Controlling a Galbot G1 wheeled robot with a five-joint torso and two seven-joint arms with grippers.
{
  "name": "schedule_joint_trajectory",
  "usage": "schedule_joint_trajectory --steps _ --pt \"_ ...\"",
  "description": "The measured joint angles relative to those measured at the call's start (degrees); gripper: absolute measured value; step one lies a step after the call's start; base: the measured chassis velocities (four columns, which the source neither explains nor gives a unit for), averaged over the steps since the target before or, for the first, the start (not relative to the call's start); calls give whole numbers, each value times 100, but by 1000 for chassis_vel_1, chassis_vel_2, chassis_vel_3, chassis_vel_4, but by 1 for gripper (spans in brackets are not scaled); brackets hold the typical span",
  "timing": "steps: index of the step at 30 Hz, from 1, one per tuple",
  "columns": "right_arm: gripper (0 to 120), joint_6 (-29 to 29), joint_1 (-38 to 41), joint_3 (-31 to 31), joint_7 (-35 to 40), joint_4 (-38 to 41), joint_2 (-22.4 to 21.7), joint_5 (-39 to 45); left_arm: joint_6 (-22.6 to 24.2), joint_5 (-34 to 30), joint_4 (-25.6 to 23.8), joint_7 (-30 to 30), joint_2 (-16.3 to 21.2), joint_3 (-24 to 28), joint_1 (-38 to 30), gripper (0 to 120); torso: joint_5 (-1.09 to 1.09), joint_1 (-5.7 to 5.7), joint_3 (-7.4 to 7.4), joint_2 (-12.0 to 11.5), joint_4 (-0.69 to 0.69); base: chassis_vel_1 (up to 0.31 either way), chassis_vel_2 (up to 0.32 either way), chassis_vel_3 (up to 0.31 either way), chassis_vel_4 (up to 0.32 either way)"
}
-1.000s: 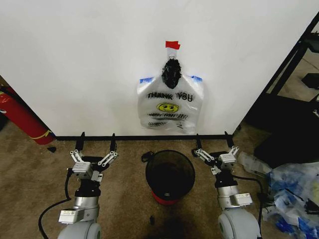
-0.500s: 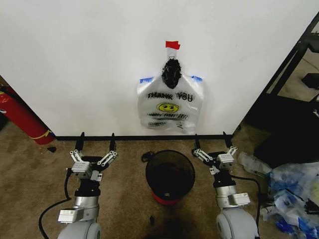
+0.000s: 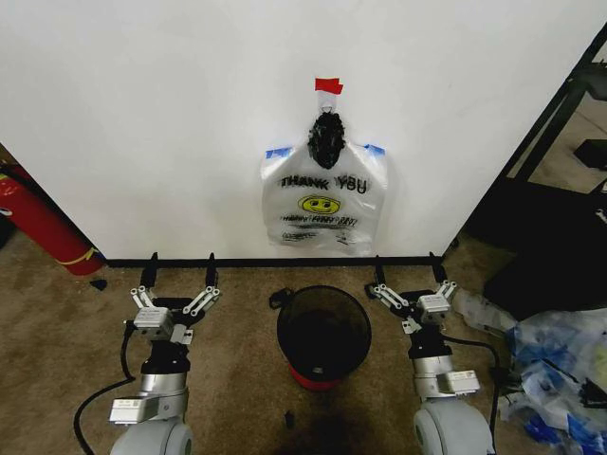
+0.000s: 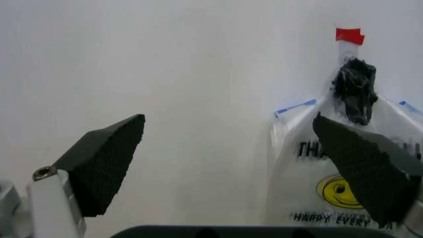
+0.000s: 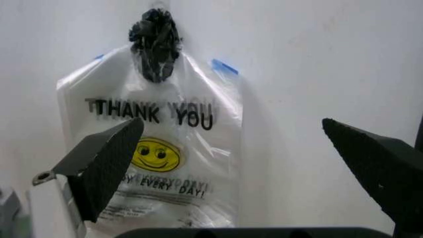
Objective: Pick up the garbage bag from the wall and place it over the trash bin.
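White plastic, thin and crinkled — the garbage bag (image 3: 322,204) hung flat against the wall (image 3: 171,123), gathered under a black knot (image 3: 327,138) below a scrap of red tape (image 3: 328,85), its "THANK YOU" print and yellow smiley facing you. Your left gripper (image 3: 176,277) sat raised well off the floor, facing the wall, fingers spread wide and holding nothing; your right gripper (image 3: 408,276) sat likewise on the other side, also spread and empty. Between them on the carpet (image 3: 57,322) stood the trash bin (image 3: 323,334), black mesh on a red base, just below the bag and apart from it. Nothing of the task looked begun. Risks, as you might judge them: the film is slippery and limp, so a pinch on one layer could slide off or tear at the blue-tinted handles (image 5: 223,66). Several bags may hang under that knot — you could drag out more than one, or pull the whole bundle off the tape. A low reach could clip the light bin and tip it. Off to your right lay a heap of clear and blue plastic (image 3: 555,365), which should not be taken for the bag.
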Motion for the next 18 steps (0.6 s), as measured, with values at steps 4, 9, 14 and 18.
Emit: schedule_joint_trajectory --steps 4,9,14,18 --pt "100 4 9 -20 4 -5 -15 -20 -7 48 -6 -2 12 2 63 100 0 0 0 0 0 0 0 0 0" --pt "100 7 4 -43 17 11 -48 -33 -19 97 -35 -2 17 -11 87 100 0 0 0 0 0 0 0 0 0" --pt "100 -88 106 -126 112 -30 -164 64 -20 174 -62 -2 -2 -3 114 100 0 0 0 0 -1 0 0 0 0" --pt "100 -455 355 -435 220 3 -487 929 -21 213 -47 -1 33 37 127 100 2 0 0 0 3 0 0 0 0"
